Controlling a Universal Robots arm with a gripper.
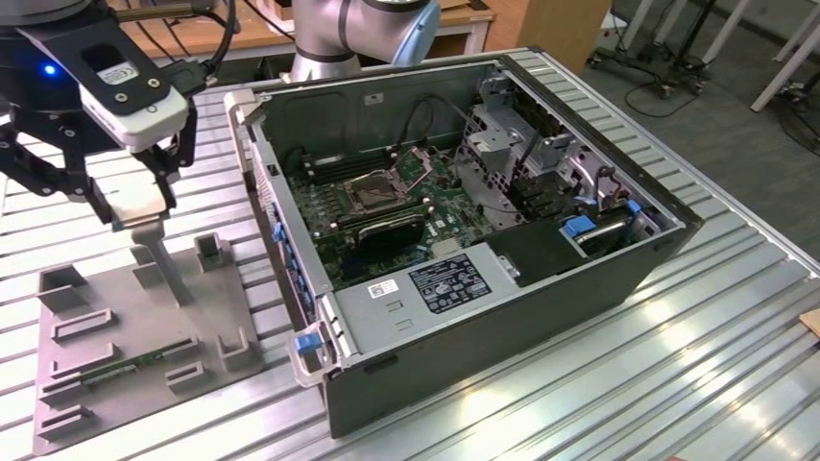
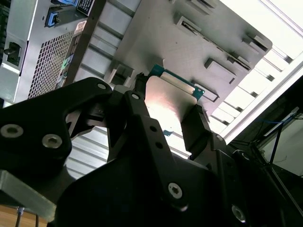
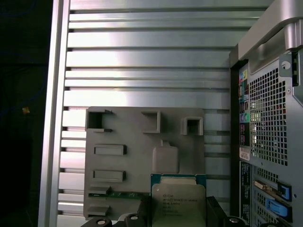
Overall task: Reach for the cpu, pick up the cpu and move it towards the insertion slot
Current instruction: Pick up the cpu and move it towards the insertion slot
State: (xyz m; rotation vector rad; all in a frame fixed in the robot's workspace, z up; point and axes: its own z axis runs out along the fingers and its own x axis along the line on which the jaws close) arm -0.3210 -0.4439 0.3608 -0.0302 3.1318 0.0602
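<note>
My gripper (image 1: 136, 206) hangs at the exterior view's left, above the grey fixture plate (image 1: 122, 322), and it is shut on the cpu (image 1: 138, 195). The cpu is a thin square chip with a pale metal face, held by two opposite edges. In both wrist views the black fingers (image 2: 196, 127) clamp the cpu (image 2: 166, 100) (image 3: 179, 196), at the top of the plate's tall grey post. The insertion slot (image 1: 372, 188), a metal-framed socket with a dark centre, sits on the motherboard inside the open computer case (image 1: 513, 317), well to the right of the gripper in the exterior view.
The case's near wall (image 1: 276, 221) stands between the gripper and the socket. A green memory stick (image 3: 120, 194) lies in the fixture plate. Raised grey blocks (image 1: 207, 252) stick up from the plate. Everything rests on a ribbed metal table (image 1: 640, 384).
</note>
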